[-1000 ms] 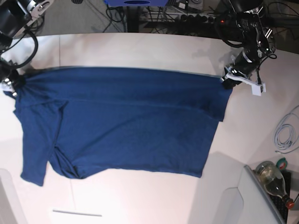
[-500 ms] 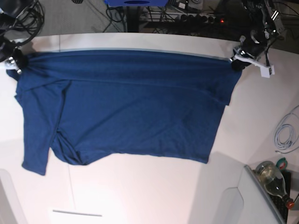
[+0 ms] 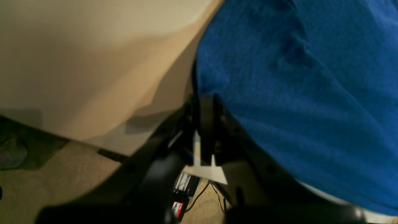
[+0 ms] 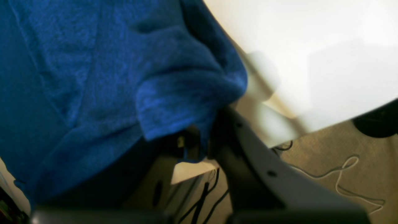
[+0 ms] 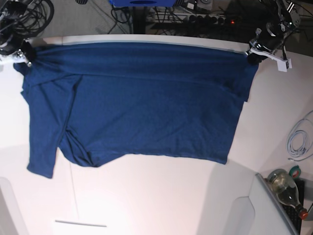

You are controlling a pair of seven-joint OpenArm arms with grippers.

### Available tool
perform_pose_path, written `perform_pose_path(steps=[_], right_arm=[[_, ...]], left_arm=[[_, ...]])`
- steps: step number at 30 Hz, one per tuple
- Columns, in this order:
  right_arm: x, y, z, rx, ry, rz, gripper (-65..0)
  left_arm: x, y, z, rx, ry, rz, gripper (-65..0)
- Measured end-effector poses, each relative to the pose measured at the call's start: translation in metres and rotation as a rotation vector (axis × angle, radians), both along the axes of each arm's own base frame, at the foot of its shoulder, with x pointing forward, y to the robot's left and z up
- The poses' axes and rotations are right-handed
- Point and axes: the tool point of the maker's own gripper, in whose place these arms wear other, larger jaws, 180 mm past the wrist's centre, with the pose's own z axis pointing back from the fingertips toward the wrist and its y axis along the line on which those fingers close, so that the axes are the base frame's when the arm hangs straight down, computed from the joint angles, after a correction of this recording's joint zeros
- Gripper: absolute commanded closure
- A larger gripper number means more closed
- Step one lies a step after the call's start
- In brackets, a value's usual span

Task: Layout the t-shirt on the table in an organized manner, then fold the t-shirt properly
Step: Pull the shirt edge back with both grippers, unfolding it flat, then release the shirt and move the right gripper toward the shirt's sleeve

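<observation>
The dark navy t-shirt (image 5: 142, 103) lies spread across the white table (image 5: 156, 200), its far edge stretched taut between both grippers near the table's far rim. My left gripper (image 5: 254, 53) is shut on the shirt's far right corner; in the left wrist view the gripper (image 3: 206, 102) pinches the blue cloth (image 3: 304, 93). At the far left corner my right gripper (image 5: 24, 53) is shut on bunched fabric, and its wrist view shows the gripper (image 4: 199, 137) closed on a folded hem (image 4: 174, 102). A sleeve (image 5: 44, 137) hangs down the left side, creased.
A glass bottle (image 5: 286, 188) and a tape roll (image 5: 295, 171) sit at the lower right beyond a raised white panel (image 5: 244, 210). A grey cable (image 5: 299, 137) lies coiled at the right edge. Cables and a blue stand (image 5: 142, 3) lie on the floor beyond the far rim.
Both grippers have moved toward the table's far edge, dragging the whole t-shirt with them. The cloth's top edge now lies close to the far rim and looks straighter.
</observation>
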Motion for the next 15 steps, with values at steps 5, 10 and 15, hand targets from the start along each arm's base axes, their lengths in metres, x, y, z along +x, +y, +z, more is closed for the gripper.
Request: perform_pose_path(steps=[5,10,15], right_arm=[[0.0009,0.0,0.0003,0.0,-0.002,0.0,-1.2],[0.0004,-0.002,0.001,-0.005,-0.003,-0.005,-20.0],[0.005,-0.0039,0.0048,-0.009,-0.034,-0.025,-37.7]], left_arm=[[0.0001,0.0,0.0001,0.0,0.0,0.0,0.0],[0.0004,-0.0008,-0.0002,-0.001,0.0,-0.002,0.0],[-0.0031,0.0016,-0.0003,0.003,0.004,0.007,-16.8]])
